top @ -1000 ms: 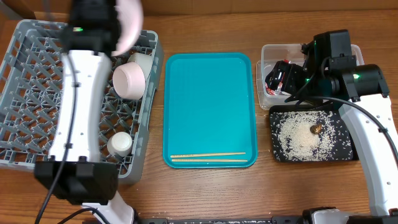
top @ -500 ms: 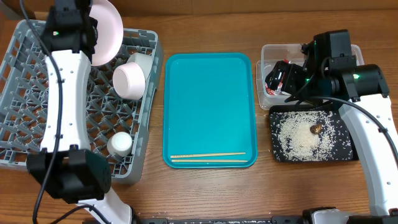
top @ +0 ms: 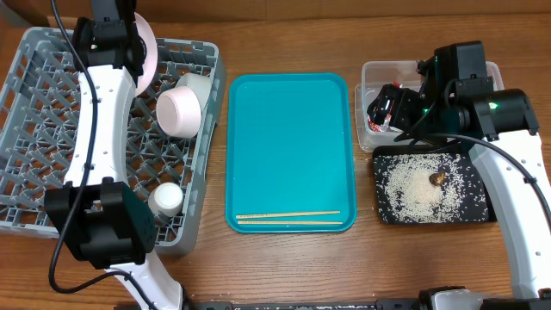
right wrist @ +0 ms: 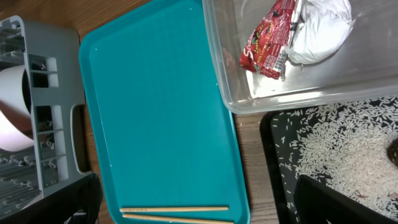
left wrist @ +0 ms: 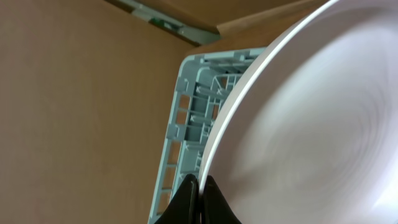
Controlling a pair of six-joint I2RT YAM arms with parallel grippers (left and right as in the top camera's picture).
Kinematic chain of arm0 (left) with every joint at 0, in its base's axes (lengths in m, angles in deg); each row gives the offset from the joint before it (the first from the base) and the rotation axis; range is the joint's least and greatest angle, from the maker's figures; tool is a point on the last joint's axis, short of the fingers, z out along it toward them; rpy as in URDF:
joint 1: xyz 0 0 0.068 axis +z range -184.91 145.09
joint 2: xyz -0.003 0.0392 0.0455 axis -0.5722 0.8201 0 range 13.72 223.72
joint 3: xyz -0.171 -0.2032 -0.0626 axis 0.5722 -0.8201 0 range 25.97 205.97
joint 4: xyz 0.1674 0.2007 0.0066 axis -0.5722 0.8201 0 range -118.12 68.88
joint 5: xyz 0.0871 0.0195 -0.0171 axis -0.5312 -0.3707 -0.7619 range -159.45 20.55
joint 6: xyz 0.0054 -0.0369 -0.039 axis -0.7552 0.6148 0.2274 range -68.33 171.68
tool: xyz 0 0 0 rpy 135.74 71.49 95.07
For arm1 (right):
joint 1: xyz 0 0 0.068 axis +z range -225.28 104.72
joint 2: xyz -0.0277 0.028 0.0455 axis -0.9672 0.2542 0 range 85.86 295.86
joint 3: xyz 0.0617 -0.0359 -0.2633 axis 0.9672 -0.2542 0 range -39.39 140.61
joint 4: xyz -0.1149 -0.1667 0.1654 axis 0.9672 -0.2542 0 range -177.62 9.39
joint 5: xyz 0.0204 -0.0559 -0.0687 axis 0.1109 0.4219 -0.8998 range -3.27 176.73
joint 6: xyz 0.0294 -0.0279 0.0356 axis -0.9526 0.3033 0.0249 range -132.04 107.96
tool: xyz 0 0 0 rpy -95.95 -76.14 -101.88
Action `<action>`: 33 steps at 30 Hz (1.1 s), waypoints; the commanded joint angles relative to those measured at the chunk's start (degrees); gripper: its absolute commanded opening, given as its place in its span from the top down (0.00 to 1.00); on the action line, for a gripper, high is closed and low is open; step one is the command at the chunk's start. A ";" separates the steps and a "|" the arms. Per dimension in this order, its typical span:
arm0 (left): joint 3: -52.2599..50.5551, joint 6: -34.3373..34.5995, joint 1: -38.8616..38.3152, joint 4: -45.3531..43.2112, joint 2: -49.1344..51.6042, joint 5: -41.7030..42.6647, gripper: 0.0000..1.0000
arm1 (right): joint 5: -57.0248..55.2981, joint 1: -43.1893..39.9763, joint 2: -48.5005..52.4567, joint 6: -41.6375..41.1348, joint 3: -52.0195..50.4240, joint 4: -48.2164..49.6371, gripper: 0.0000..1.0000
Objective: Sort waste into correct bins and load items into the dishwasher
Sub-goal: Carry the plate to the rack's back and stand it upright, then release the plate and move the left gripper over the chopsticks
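At the left of the overhead view, the grey dish rack [top: 34, 129] sits on the table [top: 284, 267]. The left tool [left wrist: 199, 191] is pinched narrow on the rim of the white plate [left wrist: 311, 124], held on edge at the rack's upper edge. Just right of it, a white bowl [top: 179, 112] touches another bowl [top: 198, 84], and a cup [top: 165, 200] stands lower down. In the centre, the teal tray [top: 288, 129] carries 2 chopsticks [top: 288, 218] along its lower edge. At the right, the right tool [top: 392, 110] gapes wide over the clear tub [right wrist: 323, 81], which holds the red wrapper [right wrist: 268, 40] and the tissue [right wrist: 320, 28]. Below the tub, the black tray [top: 486, 215] holds rice [top: 413, 194] and a brown bit [top: 437, 178].
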 commanded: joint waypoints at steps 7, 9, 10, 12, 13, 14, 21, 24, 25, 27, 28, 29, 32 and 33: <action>-0.24 3.02 -2.47 1.36 4.31 -1.36 0.96 | -0.26 0.11 -0.17 0.11 0.02 0.31 0.00; -0.24 3.04 -3.10 1.33 4.35 -1.31 0.95 | -0.26 0.11 -0.17 0.11 0.02 0.31 0.00; -0.24 3.02 -3.58 1.01 4.35 -1.33 0.78 | -0.26 0.11 -0.17 0.09 0.02 0.31 0.00; -0.24 3.04 -3.82 0.48 4.35 -1.38 0.61 | -0.26 0.11 -0.17 0.11 0.02 0.31 0.00; -0.22 3.10 -3.82 0.46 4.33 -1.36 0.55 | -0.26 0.11 -0.17 0.11 0.02 0.31 0.00; -0.22 3.63 -3.82 0.42 4.28 -1.40 0.44 | -0.26 0.11 -0.17 0.11 0.02 0.31 0.00; 3.30 18.60 -4.66 2.38 1.14 -2.56 0.00 | -0.26 0.11 -0.17 0.11 0.02 0.31 0.00; 5.77 20.06 -6.64 6.32 -1.88 0.50 0.00 | -0.26 0.11 -0.17 0.11 0.02 0.31 0.00; 6.43 20.28 -7.61 7.85 -3.06 2.43 0.00 | -0.26 0.11 -0.17 0.11 0.02 0.31 0.00; 7.50 21.44 -9.92 11.76 -5.49 8.17 0.00 | -0.26 0.11 -0.17 0.11 0.02 0.31 0.00; 7.85 21.77 -11.67 14.53 -7.04 13.22 0.00 | -0.26 0.11 -0.17 0.11 0.02 0.31 0.00; 7.85 21.94 -12.94 16.48 -8.04 17.64 0.00 | -0.26 0.11 -0.17 0.11 0.02 0.31 0.00; 7.82 22.16 -17.16 22.91 -10.45 31.98 0.00 | -0.26 0.11 -0.17 0.11 0.02 0.31 0.00; 7.82 22.75 -18.51 24.50 -10.73 36.89 0.00 | -0.26 0.11 -0.17 0.11 0.02 0.31 0.00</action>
